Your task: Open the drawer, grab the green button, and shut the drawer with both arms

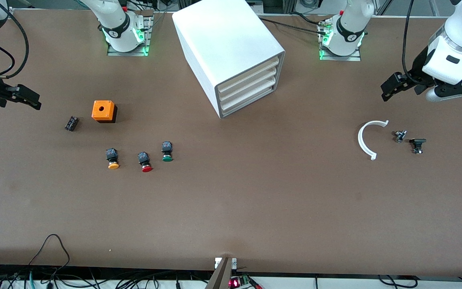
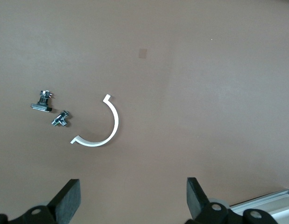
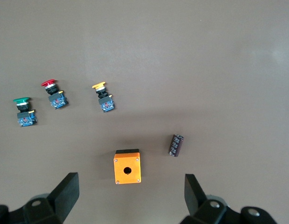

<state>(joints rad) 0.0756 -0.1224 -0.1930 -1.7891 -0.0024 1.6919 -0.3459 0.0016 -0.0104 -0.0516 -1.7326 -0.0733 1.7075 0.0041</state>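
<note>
The white box cabinet (image 1: 231,52) stands at the middle of the table near the robots' bases. Its three cream drawers are all shut, the lowest drawer (image 1: 248,104) included. The green-capped button (image 1: 167,151) lies on the table toward the right arm's end, nearer the front camera than the cabinet; it also shows in the right wrist view (image 3: 24,112). My right gripper (image 1: 28,99) is open and empty, up over the table's right-arm end (image 3: 132,196). My left gripper (image 1: 389,89) is open and empty, up over the left-arm end (image 2: 133,196).
A red-capped button (image 1: 145,162) and an orange-capped button (image 1: 112,159) lie beside the green one. An orange box (image 1: 104,111) and a small black part (image 1: 71,123) lie nearby. A white curved piece (image 1: 367,138) and two small metal parts (image 1: 400,136) (image 1: 417,145) lie below the left gripper.
</note>
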